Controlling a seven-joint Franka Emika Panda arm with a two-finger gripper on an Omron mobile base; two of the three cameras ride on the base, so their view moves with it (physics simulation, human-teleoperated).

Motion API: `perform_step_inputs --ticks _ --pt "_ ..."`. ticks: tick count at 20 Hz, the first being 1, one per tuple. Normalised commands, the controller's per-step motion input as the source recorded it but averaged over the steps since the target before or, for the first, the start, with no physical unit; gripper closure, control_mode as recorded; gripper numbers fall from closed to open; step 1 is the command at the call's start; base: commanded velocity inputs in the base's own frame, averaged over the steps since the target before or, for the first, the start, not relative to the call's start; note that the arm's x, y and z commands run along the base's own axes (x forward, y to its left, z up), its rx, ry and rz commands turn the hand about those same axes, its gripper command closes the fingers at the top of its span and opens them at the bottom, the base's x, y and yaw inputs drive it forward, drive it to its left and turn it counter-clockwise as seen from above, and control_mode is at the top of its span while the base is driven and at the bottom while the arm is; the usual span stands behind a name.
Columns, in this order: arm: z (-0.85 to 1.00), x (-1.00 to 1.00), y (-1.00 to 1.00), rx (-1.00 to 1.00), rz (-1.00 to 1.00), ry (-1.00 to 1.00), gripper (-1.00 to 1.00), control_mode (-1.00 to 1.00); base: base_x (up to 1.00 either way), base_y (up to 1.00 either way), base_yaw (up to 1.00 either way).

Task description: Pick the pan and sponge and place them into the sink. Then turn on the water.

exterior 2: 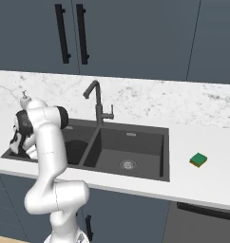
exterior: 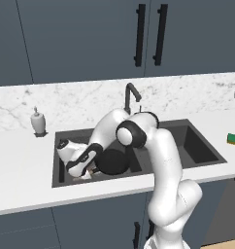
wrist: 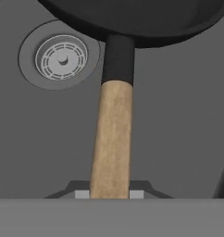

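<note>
The long white marble-patterned table carries everything I am working on, and set into it is the dark grey rectangular double-basin sink, where I am reaching down into the left basin. The round black shallow frying pan with its straight light-brown wooden handle is down inside that basin: from the left base view its dark disc sits low between the basin walls, and from my hand view the handle runs straight up from between my fingers toward the black bowl, with one round silver drain just beside it on the basin floor. My fingers are closed tight on the wooden handle, so I judge the pan as brought into the sink but not yet let go; whether it rests on the bottom or hangs just above it I cannot tell. The tall dark grey gooseneck faucet stands behind the divider, and I see no water running from it, so that step is left. The small rectangular green sponge with a yellow layer lies on the table to the right of the sink, well apart from my hand, so it is yet to be picked up.
</note>
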Motion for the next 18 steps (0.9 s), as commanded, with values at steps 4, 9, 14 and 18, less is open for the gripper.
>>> perform_step_inputs --ticks 4,9,14,18 --pt "-0.63 0.00 -0.04 0.00 0.00 0.00 1.00 -1.00 0.00 0.00 0.00" --pt "-0.11 -0.01 -0.06 0.00 0.00 -0.07 -1.00 -1.00 0.00 0.00 0.00" --pt "0.32 -0.04 -0.26 0.06 0.00 -0.18 -1.00 -1.00 0.00 0.00 0.00" --pt "0.54 -0.02 -0.24 0.10 0.00 -0.15 -1.00 -1.00 0.00 0.00 0.00"
